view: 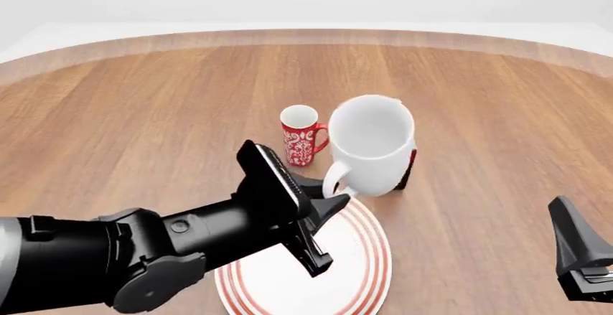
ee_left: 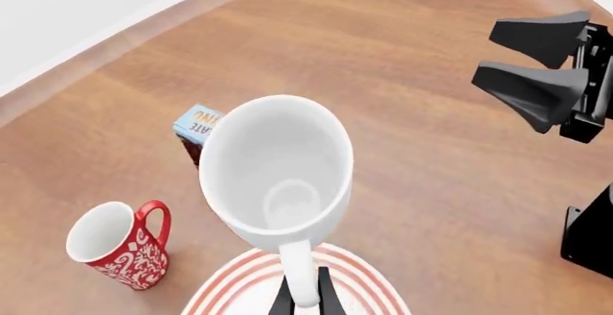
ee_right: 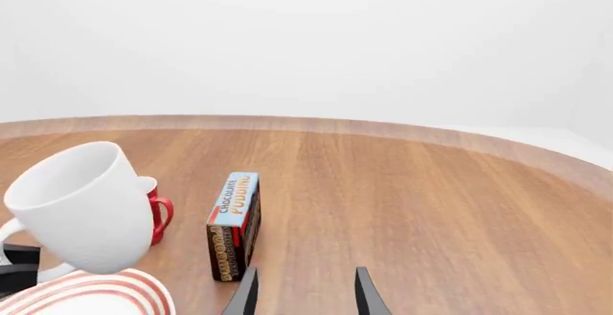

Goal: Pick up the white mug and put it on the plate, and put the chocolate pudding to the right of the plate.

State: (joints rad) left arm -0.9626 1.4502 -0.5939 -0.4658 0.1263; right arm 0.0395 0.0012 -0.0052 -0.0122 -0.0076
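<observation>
**Wood surface, white mug held above the plate**

Brown wood-grain surface [view: 143, 107] curves away to a pale wall. Left end effector [ee_left: 304, 302] is clamped on the loop handle of the white mug [view: 371, 145], a glossy, wide-mouthed mug carried tilted in the air over the far edge of the red-ringed plate [view: 369, 272]. Behind it on the left stands the red mug [view: 301, 135]. The chocolate pudding [ee_right: 235, 225] stands on end, mostly hidden behind the white mug in the front view. Right end effector [ee_right: 304, 293] hangs empty, fingers parted, well away from the carton; only its tips show.
</observation>
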